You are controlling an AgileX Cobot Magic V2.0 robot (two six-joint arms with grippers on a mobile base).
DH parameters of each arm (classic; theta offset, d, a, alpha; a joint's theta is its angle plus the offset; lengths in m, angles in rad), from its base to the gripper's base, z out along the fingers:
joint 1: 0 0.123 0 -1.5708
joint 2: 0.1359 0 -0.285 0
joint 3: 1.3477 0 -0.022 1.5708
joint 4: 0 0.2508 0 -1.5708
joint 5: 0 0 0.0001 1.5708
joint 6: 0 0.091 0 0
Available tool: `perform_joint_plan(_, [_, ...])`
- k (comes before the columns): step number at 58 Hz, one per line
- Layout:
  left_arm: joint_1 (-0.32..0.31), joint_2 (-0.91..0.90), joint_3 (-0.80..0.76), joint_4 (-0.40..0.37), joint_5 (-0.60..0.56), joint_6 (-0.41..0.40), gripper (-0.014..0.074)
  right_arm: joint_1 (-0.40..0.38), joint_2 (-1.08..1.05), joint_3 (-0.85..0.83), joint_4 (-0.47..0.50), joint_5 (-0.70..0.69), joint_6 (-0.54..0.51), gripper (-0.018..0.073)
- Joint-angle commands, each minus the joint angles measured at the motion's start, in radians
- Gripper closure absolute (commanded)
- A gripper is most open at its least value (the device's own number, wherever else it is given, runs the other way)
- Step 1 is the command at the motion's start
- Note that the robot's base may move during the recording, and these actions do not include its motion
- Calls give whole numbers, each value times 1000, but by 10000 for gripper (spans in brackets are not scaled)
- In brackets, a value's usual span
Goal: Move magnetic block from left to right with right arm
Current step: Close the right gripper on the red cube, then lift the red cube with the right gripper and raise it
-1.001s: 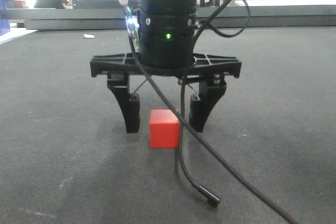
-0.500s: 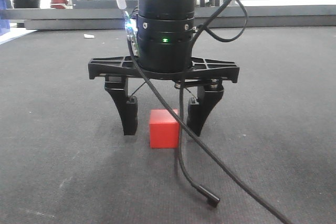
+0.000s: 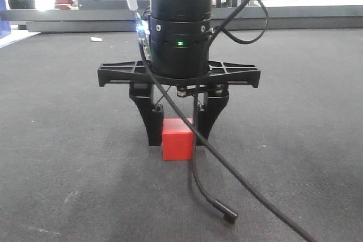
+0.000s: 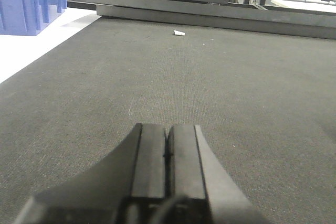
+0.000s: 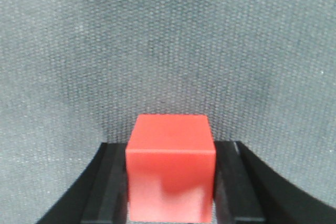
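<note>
Our left pincer (image 4: 167, 150) sits pressed shut and empty above the tabletop (image 4: 236, 87). Our right pincer (image 3: 178, 137) clamps the magnetic block (image 3: 178, 145), which rests on the tabletop at 6 o'clock in the right wrist view. We should seat both fingers squarely and lift straight up, minding the cable (image 3: 194, 168) at the block's 5 o'clock. Half a second ago the jaws stood wide of the block.

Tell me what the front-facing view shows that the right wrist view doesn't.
Only the front-facing view shows the arm's black wrist with its green light and the dangling cable. Only the right wrist view shows the top face of the magnetic block close up. Both show that block on grey carpet, held between the fingers of the right tool.
</note>
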Motion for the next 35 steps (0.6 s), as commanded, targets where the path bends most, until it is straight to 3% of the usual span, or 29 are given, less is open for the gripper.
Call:
perform_joint_plan(1, [-1,-9,8,-5,-84,-2,713,-1,-60,-32,-17,14,-2,232])
perform_joint_plan(17, [-1,-9,8,-5,-84,-2,713,-4,-193,-32,-17,30,-20,232])
perform_joint_plan(35, [-1,-9,8,-5,-84,-2,713,-81,-443,65,-33,-51,-213,232])
